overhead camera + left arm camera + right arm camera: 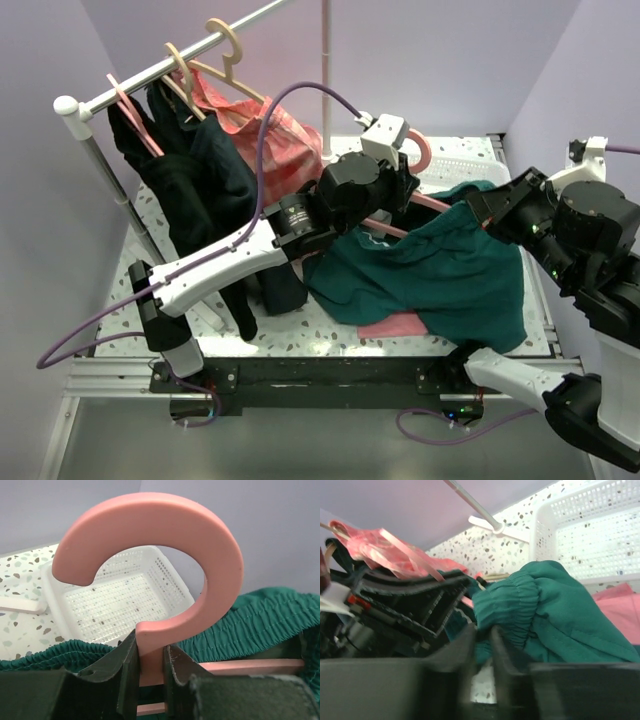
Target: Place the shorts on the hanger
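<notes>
Left claw point(150, 649) clamps the hanger point(165, 535) neck; right claw point(482, 637) opens beside the shorts point(550, 615).

Speckled terrazzo tabletop point(300, 325) here, white with grey and green flecks. A white perforated plastic basket point(460, 165) sits at the far right corner. In front of the basket, the teal shorts point(440, 275) hang above the surface, and a flat pink cloth point(395, 325) pokes out from under their near edge. Left of the basket, the clothes rack's white foot point(507, 531) rests on the top.
</notes>
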